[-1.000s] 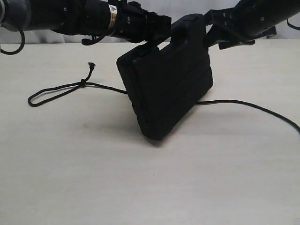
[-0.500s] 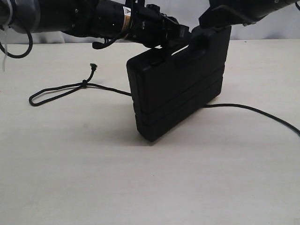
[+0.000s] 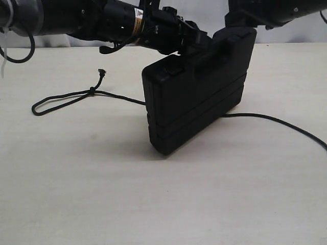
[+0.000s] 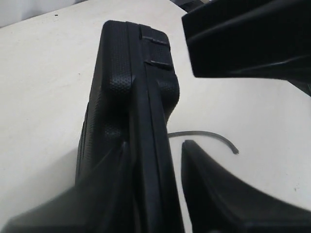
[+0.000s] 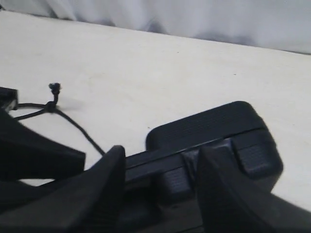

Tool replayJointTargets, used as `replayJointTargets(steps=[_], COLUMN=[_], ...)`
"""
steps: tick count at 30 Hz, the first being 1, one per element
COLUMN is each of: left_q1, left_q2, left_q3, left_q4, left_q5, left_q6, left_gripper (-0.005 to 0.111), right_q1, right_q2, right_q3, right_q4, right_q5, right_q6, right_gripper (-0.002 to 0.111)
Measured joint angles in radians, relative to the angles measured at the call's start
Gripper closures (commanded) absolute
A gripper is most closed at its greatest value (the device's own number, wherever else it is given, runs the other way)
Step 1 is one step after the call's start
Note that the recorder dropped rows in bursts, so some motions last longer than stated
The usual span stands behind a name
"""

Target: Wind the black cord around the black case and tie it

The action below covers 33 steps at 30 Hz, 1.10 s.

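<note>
Black case (image 3: 196, 102) on edge, long axis climbing rightward, less steep than before; right gripper (image 5: 163, 150) open at its upper end, left gripper (image 4: 153, 145) astride, slack.

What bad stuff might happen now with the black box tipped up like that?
The case stands tilted on one bottom corner, and the left gripper shows a gap on one side of it. With neither gripper holding firmly, it may tip or slip. The cord passes behind the case, wrapped around nothing yet; lowering the case carelessly might push it away.
</note>
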Motion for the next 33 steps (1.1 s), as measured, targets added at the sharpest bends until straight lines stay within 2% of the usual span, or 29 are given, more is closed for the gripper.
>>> replayJointTargets(steps=[6,10,23,28,33], left_q1=[0.0,0.0,-0.001,-0.001,-0.001], left_q2=[0.0,0.0,0.0,0.002,0.005], left_q3=[0.0,0.0,0.0,0.0,0.0], left_q4=[0.0,0.0,0.0,0.0,-0.002], left_q5=[-0.008,-0.021,-0.055,-0.061,-0.069], left_q6=[0.0,0.0,0.002,0.004,0.004], left_gripper=[0.074,0.074,0.074,0.074,0.074], right_q1=[0.0,0.0,0.0,0.0,0.0], right_q2=[0.007,0.028,0.031,-0.012,-0.027], right_q3=[0.081,0.087,0.087,0.088,0.088], right_q4=[0.0,0.004,0.015,0.084,0.251], right_q5=[-0.159,-0.203,-0.222,-0.222,-0.222], right_q6=[-0.002,-0.016,-0.041,-0.064,-0.192], right_gripper=[0.093,0.104,0.104,0.104,0.093])
